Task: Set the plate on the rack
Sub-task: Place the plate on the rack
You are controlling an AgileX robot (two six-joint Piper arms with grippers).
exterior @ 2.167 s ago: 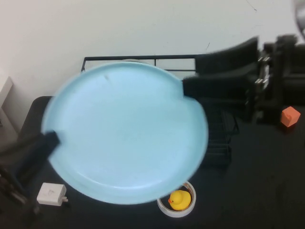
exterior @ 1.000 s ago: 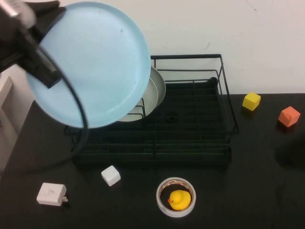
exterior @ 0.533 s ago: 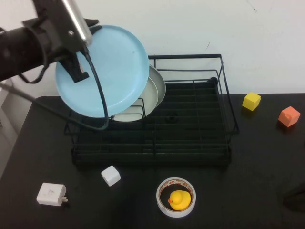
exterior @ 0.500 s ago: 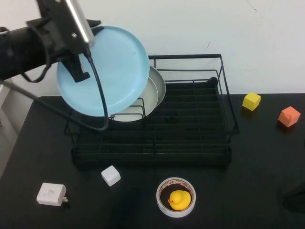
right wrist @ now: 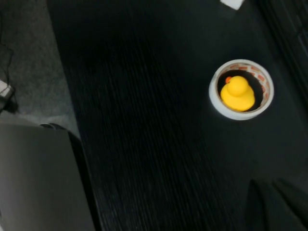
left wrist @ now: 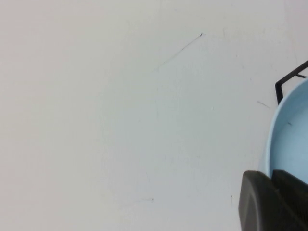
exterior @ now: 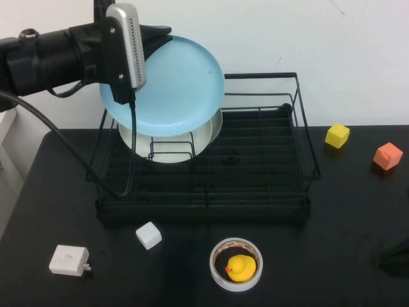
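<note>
We are in the placement step. The left gripper (exterior: 148, 37) is clamped on the rim of the light-blue plate (exterior: 176, 86), holding it tilted above the rear left of the black wire rack (exterior: 300, 137), in front of a cream-white plate (exterior: 169, 144) already standing there. The right gripper (right wrist: 276, 204) is parked low at the table's right edge, jaws together and empty. Next, we judge the plate needs lowering into a divider slot before release.

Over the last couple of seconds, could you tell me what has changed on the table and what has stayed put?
The left claw, shut on the light-blue plate, has carried it from close to the camera back over the black wire dish rack, in front of the cream plate standing there. The right claw, shut, has let go and withdrawn low. The rubber duck, tape ring and blocks stayed put.
</note>
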